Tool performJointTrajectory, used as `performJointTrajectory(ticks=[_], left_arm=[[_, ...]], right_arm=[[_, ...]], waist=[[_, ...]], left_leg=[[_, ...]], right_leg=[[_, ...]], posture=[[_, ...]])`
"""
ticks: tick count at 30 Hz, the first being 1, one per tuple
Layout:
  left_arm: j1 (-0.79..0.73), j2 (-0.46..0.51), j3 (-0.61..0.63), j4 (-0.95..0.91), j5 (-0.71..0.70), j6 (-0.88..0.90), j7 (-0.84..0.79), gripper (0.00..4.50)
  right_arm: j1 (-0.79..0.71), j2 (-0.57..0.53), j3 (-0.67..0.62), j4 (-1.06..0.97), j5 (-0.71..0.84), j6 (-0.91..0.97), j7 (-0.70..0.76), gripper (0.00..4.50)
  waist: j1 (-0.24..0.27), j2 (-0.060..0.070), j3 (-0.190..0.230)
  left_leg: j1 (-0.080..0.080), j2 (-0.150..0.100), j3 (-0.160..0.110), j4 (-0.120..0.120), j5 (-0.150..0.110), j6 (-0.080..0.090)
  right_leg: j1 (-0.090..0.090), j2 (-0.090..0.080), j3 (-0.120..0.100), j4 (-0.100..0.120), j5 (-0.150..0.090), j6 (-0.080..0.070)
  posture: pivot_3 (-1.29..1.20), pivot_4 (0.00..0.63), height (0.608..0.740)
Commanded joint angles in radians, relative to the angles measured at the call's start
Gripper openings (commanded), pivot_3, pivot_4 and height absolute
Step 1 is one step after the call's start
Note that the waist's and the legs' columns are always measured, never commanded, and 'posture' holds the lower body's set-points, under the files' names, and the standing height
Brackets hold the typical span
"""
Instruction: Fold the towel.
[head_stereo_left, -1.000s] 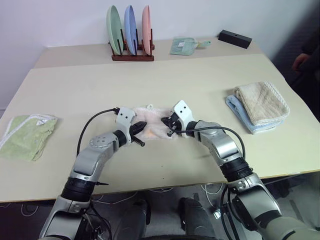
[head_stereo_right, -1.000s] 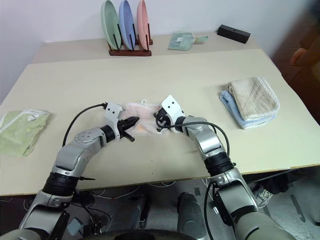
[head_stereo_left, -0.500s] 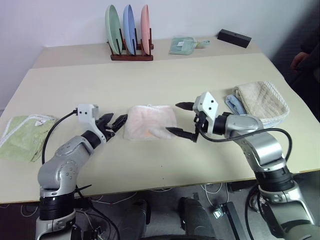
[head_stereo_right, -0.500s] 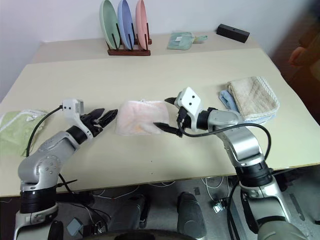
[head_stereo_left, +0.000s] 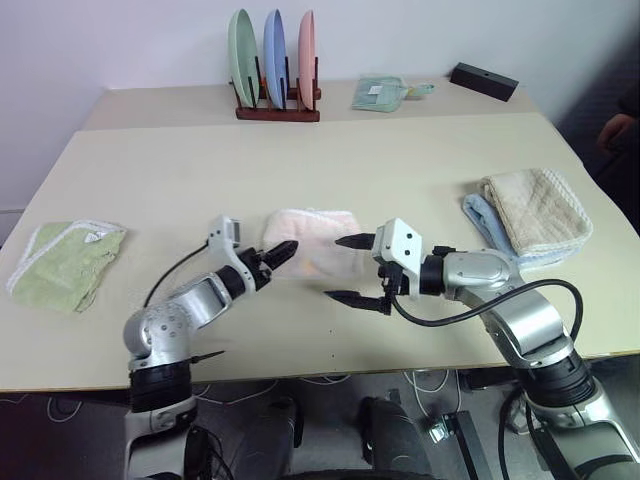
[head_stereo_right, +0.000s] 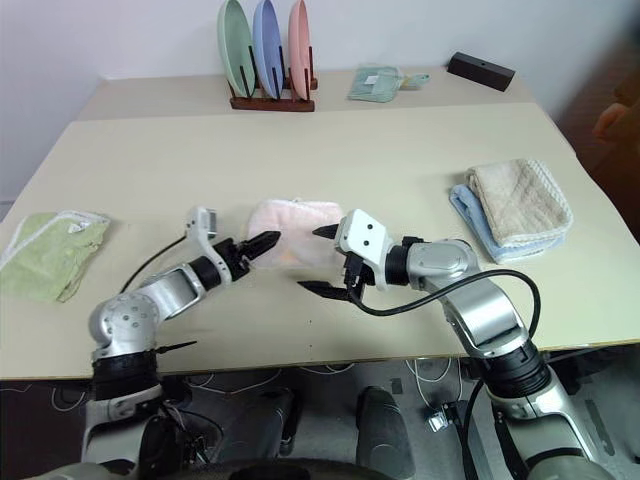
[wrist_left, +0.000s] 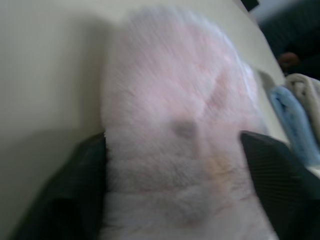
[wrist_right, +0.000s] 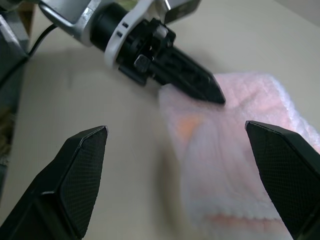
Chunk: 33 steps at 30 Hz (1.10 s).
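The towel (head_stereo_left: 315, 228) lies folded into a small pale pink pad in the middle of the table (head_stereo_left: 400, 160). My left gripper (head_stereo_left: 280, 253) points at its left edge. In the left wrist view its fingers (wrist_left: 80, 185) stand apart on either side of the towel (wrist_left: 180, 130), so it is open; I cannot tell whether they touch the cloth. My right gripper (head_stereo_left: 335, 268) hangs wide open at the towel's right front corner, holding nothing. The right wrist view shows the left gripper (wrist_right: 200, 85) at the towel's (wrist_right: 240, 150) edge.
A light green towel (head_stereo_left: 65, 262) lies at the table's left edge. A beige towel (head_stereo_left: 535, 210) rests on a blue one (head_stereo_left: 480, 215) at the right. At the back stand a plate rack (head_stereo_left: 275, 60), a small green dustpan (head_stereo_left: 378, 93) and a black box (head_stereo_left: 483, 80). A person's hand (head_stereo_left: 625, 130) is at the right edge.
A second ago both grippers were shut on the towel. They let go and swung out to the sides. The left has since come back to the towel's left edge and the right has drawn nearer.
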Motion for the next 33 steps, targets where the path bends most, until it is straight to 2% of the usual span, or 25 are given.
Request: performJointTrajectory(ticks=[1, 4, 7, 9, 11, 13, 17, 20, 23, 27, 30, 33], left_arm=[[-0.006, -0.025, -0.030, -0.023, -0.023, 0.022, 0.011, 1.56], [0.000, -0.042, -0.037, -0.032, -0.008, 0.010, 0.024, 0.04], [-0.015, -0.055, -0.014, -0.062, 0.013, -0.091, 0.029, 0.04], [-0.056, -0.058, 0.069, -0.076, -0.002, -0.187, 0.064, 0.04], [-0.108, -0.018, 0.177, -0.088, -0.012, -0.275, 0.124, 0.04], [-0.139, 0.027, 0.240, -0.096, -0.016, -0.326, 0.160, 0.04], [-0.172, 0.231, 0.465, -0.087, 0.012, -0.414, 0.290, 0.04], [-0.128, 0.296, 0.594, -0.066, -0.026, -0.443, 0.353, 0.04], [-0.037, 0.295, 0.703, -0.032, -0.078, -0.438, 0.406, 0.04], [0.088, 0.201, 0.688, -0.096, -0.114, -0.429, 0.456, 0.04], [0.151, 0.114, 0.715, -0.124, -0.144, -0.492, 0.492, 1.09], [0.181, 0.092, 0.717, -0.142, -0.180, -0.516, 0.529, 2.60]], right_arm=[[-0.001, -0.007, -0.015, -0.017, -0.010, -0.016, -0.015, 4.50], [0.005, -0.005, -0.021, -0.022, -0.006, -0.013, -0.019, 4.50], [0.005, -0.002, -0.027, -0.017, -0.005, -0.013, -0.028, 4.50], [-0.002, -0.002, -0.029, -0.006, -0.009, -0.018, -0.032, 4.50], [-0.008, -0.006, -0.032, 0.005, -0.014, -0.028, -0.032, 4.50], [-0.011, -0.010, -0.035, 0.013, -0.015, -0.033, -0.031, 4.50], [-0.019, -0.010, -0.031, 0.038, -0.018, -0.052, -0.021, 4.50], [-0.027, -0.004, -0.021, 0.061, -0.027, -0.070, -0.016, 4.50], [-0.037, 0.005, -0.016, 0.086, -0.032, -0.086, -0.011, 4.50], [-0.044, 0.013, -0.009, 0.114, -0.038, -0.105, -0.003, 4.50], [-0.034, 0.007, -0.002, 0.140, -0.052, -0.126, 0.009, 4.50], [-0.036, 0.007, -0.003, 0.151, -0.054, -0.134, 0.021, 4.50]], waist=[[-0.001, 0.000, 0.000], [-0.005, 0.000, 0.000], [-0.002, 0.000, 0.000], [-0.001, -0.001, 0.000], [-0.001, -0.002, 0.001], [-0.008, -0.002, 0.001], [-0.016, -0.002, 0.001], [-0.023, -0.002, 0.001], [-0.024, -0.002, 0.001], [-0.004, -0.005, 0.000], [0.003, -0.012, -0.002], [0.000, -0.012, -0.002]], left_leg=[[0.000, 0.000, 0.000, 0.000, 0.000, 0.000], [0.000, 0.001, 0.000, -0.001, 0.000, 0.000], [0.000, 0.001, 0.000, -0.001, 0.000, 0.000], [0.000, 0.001, 0.000, -0.001, 0.000, 0.000], [0.000, 0.001, 0.000, -0.001, 0.000, 0.000], [0.000, 0.002, 0.000, -0.001, 0.000, -0.001], [0.000, 0.002, 0.001, -0.003, 0.002, -0.004], [0.000, 0.002, 0.001, -0.003, 0.003, -0.005], [0.000, 0.001, 0.001, -0.003, 0.002, -0.003], [0.000, 0.001, 0.000, -0.001, 0.000, -0.001], [-0.001, 0.001, 0.000, -0.001, 0.000, -0.001], [0.000, 0.001, 0.000, -0.001, 0.000, -0.001]], right_leg=[[0.000, 0.000, 0.000, 0.000, 0.000, 0.000], [-0.001, 0.001, 0.000, 0.000, 0.000, 0.000], [-0.001, 0.001, 0.000, 0.000, 0.000, 0.000], [-0.001, 0.000, 0.000, 0.000, 0.000, 0.000], [-0.001, 0.001, 0.000, 0.000, 0.000, 0.000], [-0.002, 0.001, 0.000, -0.001, 0.000, 0.000], [-0.003, 0.002, 0.001, 0.000, 0.000, 0.000], [-0.003, 0.001, 0.001, -0.001, 0.000, 0.000], [-0.002, 0.000, 0.002, -0.001, 0.000, 0.000], [-0.001, 0.000, 0.000, -0.001, 0.000, 0.000], [0.000, 0.001, -0.001, -0.001, 0.000, 0.000], [0.000, 0.001, -0.001, -0.001, 0.000, -0.001]], posture=[[0.00, 0.150, 0.740], [0.00, 0.150, 0.740], [0.00, 0.150, 0.740], [0.00, 0.150, 0.740], [0.00, 0.150, 0.740], [0.00, 0.150, 0.740], [0.00, 0.150, 0.740], [0.00, 0.150, 0.740], [0.00, 0.150, 0.740], [0.00, 0.150, 0.740], [0.00, 0.150, 0.740], [0.00, 0.150, 0.740]])
